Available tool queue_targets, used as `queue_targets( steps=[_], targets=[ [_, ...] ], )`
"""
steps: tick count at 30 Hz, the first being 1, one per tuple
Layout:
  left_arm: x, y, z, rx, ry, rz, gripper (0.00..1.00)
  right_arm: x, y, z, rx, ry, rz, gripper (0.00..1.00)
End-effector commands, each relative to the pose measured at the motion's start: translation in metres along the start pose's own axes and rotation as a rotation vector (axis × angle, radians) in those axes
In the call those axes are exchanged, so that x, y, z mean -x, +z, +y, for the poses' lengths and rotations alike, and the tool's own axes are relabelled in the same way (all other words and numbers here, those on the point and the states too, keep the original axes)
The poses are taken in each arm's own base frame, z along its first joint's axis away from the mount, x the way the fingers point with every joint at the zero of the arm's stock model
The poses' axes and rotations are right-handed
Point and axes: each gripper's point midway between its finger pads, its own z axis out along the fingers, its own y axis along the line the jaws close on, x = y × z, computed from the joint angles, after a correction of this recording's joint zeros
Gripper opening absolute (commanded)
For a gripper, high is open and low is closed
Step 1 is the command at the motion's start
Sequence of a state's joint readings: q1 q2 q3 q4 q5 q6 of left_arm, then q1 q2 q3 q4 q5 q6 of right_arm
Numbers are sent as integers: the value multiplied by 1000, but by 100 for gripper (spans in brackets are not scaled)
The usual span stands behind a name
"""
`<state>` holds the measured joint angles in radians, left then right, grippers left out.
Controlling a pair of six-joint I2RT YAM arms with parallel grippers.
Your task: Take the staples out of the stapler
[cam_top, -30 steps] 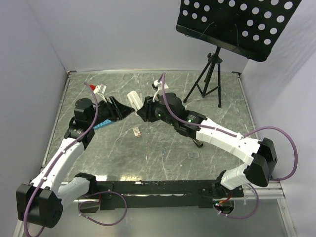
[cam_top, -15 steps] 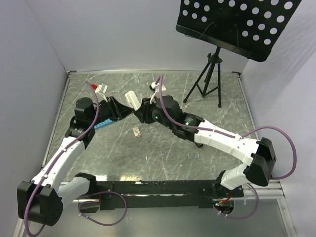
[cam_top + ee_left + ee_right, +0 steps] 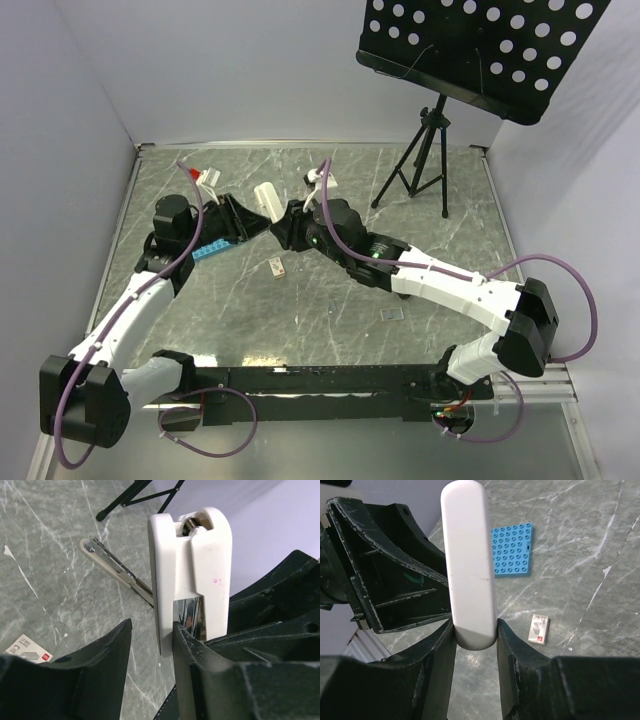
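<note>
Stapler [image 3: 468,565] is hanging in the air above the worktop [image 3: 300,320], and the right hand [image 3: 475,625] is grasping its white body from both sides. The left hand [image 3: 151,625] is standing partly released around the same end, one finger touching it and the other one apart.

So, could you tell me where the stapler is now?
Top view, left of centre: the stapler is held aloft in the right gripper, right beside the left gripper.

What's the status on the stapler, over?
Right tool clamped on stapler, held aloft. Left tool open, straddling stapler's edge. Nothing blocking.
</note>
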<state>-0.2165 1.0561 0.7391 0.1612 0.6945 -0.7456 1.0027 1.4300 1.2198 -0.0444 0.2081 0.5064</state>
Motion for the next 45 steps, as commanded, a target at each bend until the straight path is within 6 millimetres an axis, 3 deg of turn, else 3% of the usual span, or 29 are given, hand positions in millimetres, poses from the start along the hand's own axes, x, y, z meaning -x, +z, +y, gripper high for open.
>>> queue_targets(
  steps=[1,4,7,10,11,14,18,22,25,28,32,33,37,39,45],
  targets=[
    [-3,1,-16,-84,19,35,43,23,-4,31,109,64,-106,0],
    [-3,2,-16,-89,21,41,40,22,-4,31,111,63,-101,0],
    [-4,2,-18,-104,25,43,30,17,-2,32,113,54,-81,0],
    [-6,2,-19,-120,30,50,12,7,1,26,94,48,-54,0],
    [-6,2,-19,-121,30,51,1,5,2,23,81,47,-52,0],
    [-9,2,-17,-125,22,56,1,-1,3,16,58,27,-47,13],
    [-9,4,-15,-121,9,61,1,-3,2,8,25,8,-46,43],
    [-8,3,-14,-117,9,52,1,-4,2,7,28,2,-46,56],
    [-7,2,-15,-118,10,49,1,-7,4,10,33,-4,-34,57],
    [-7,2,-15,-117,10,45,1,-7,5,6,17,-4,-33,50],
    [-5,2,-13,-104,23,33,1,0,-2,-3,-27,-15,-54,27],
    [-7,2,-9,-86,16,38,1,1,-5,-4,-33,-20,-54,26],
    [1,1,10,55,53,5,1,19,-24,-8,-61,-69,-73,25],
    [7,-2,10,75,93,-23,1,30,-30,-9,-80,-96,-80,26],
    [10,-5,9,104,197,-87,1,38,-50,-23,-115,-138,-66,25]
  ],
)
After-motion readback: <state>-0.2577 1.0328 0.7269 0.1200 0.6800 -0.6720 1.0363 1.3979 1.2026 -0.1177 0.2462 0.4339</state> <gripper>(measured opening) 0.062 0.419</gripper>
